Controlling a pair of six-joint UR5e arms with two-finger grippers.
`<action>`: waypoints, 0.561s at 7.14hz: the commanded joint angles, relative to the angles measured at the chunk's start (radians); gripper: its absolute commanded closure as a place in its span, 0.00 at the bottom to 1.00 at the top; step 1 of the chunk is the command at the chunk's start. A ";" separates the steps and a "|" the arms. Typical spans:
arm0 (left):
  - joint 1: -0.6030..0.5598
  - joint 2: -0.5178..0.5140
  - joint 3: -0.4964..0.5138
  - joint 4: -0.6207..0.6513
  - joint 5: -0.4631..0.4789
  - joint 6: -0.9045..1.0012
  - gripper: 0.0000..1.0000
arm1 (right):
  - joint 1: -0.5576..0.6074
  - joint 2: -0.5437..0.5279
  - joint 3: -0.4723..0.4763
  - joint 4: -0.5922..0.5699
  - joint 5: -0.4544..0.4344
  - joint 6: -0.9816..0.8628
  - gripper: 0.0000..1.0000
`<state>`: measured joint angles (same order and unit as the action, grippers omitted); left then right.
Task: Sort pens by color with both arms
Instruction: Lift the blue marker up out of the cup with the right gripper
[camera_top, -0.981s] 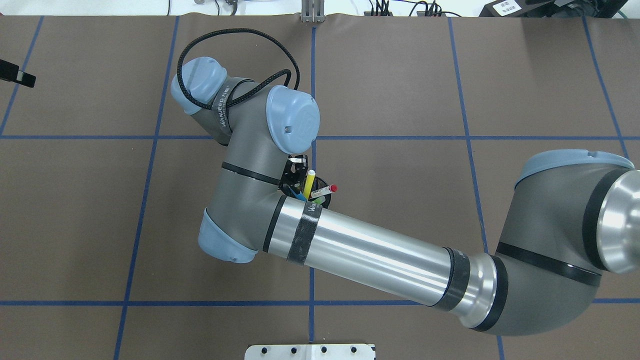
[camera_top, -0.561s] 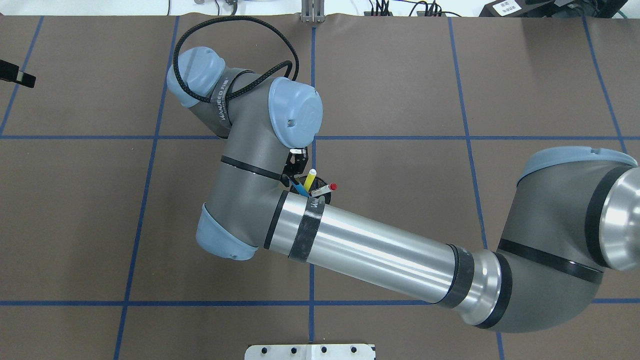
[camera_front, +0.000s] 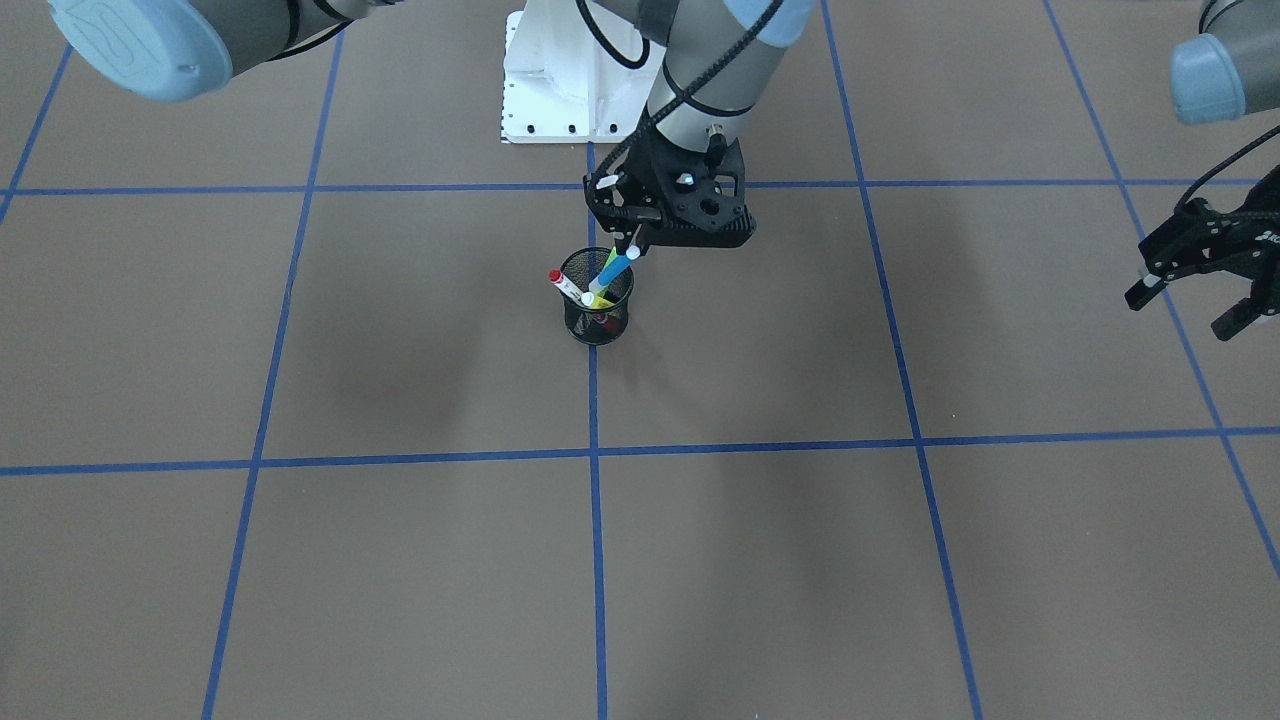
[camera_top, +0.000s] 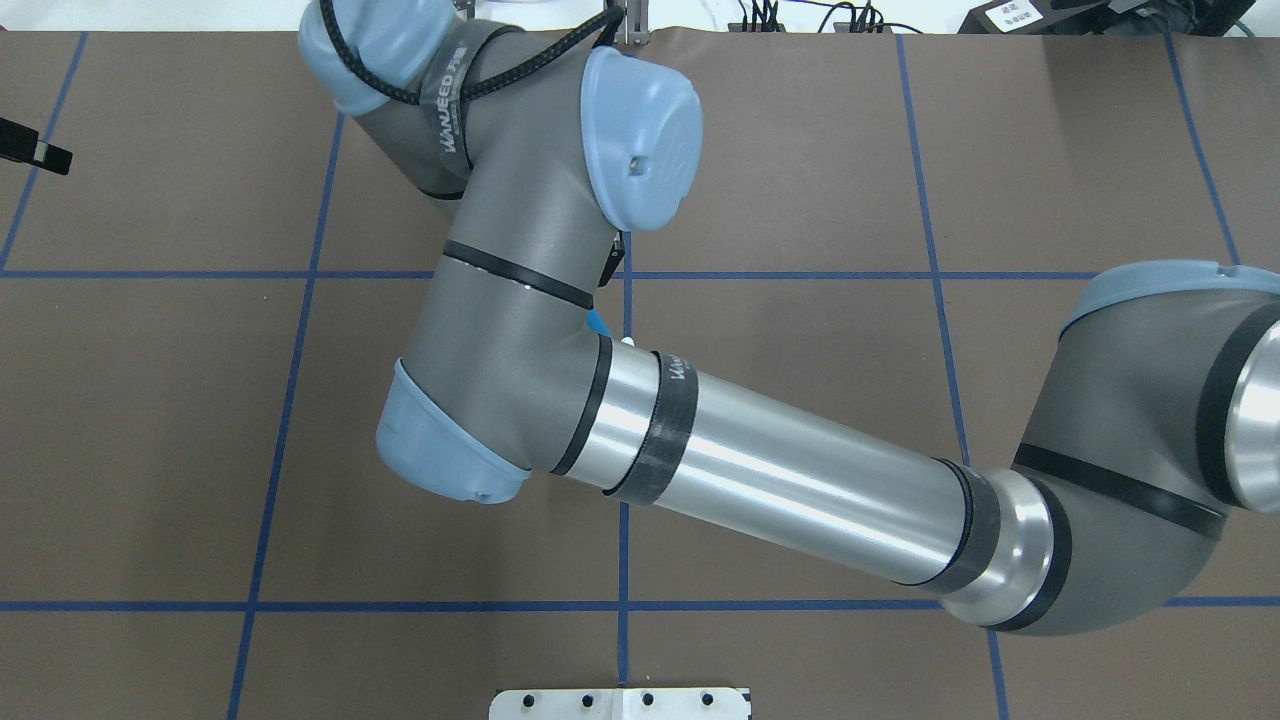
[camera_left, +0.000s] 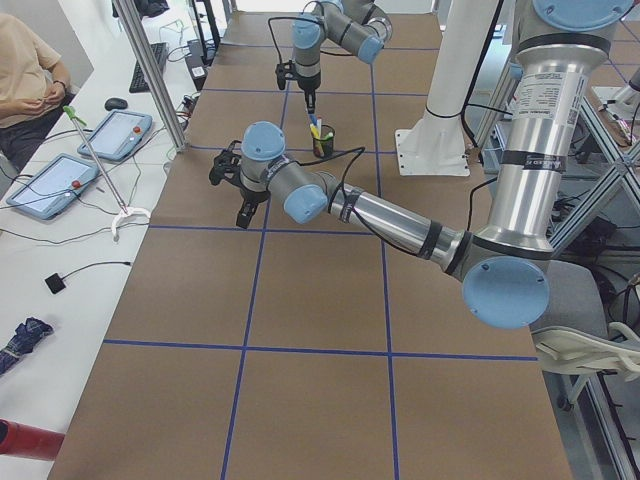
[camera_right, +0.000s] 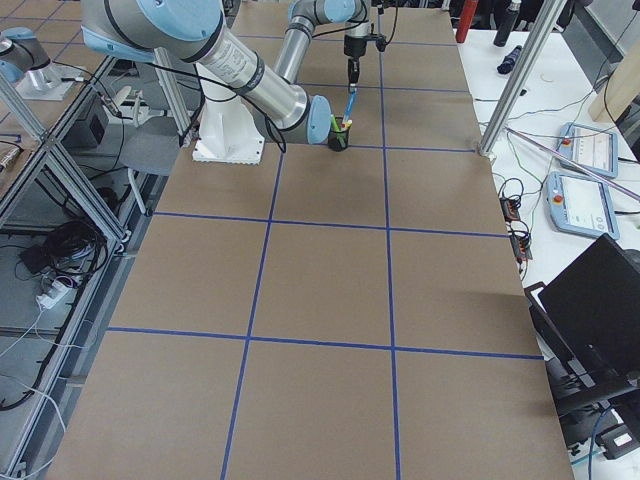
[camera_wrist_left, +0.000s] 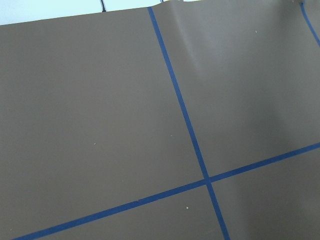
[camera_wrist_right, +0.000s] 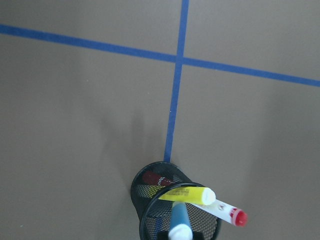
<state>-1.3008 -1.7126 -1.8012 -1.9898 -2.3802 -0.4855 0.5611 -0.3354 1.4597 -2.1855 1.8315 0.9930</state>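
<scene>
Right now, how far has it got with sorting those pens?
Barely begun. Done: nothing; no pen lies outside the black mesh cup. In hand: the right gripper pinches the blue pen by its top, lower end inside the cup. Left: the yellow pen, green pen and red-capped white pen. The left gripper hangs open, aside.

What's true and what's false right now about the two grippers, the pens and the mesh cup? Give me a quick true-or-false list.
1. The right gripper is shut on the blue pen. True.
2. The left gripper holds the yellow pen. False: it is open and empty, off to the side; the yellow pen stands in the mesh cup.
3. The white pen with the red end leans in the cup. True.
4. The cup lies tipped on its side. False: it stands upright.
</scene>
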 joint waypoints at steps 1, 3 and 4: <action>0.000 -0.002 0.002 0.002 -0.001 -0.001 0.00 | 0.031 0.001 0.109 -0.011 -0.123 0.010 1.00; 0.003 -0.002 0.000 0.002 -0.001 -0.002 0.00 | 0.037 -0.013 0.122 0.025 -0.301 0.012 1.00; 0.003 -0.004 0.002 0.002 -0.001 -0.002 0.00 | 0.042 -0.083 0.136 0.164 -0.351 0.018 1.00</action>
<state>-1.2983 -1.7153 -1.8004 -1.9881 -2.3807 -0.4873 0.5970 -0.3597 1.5796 -2.1401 1.5638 1.0051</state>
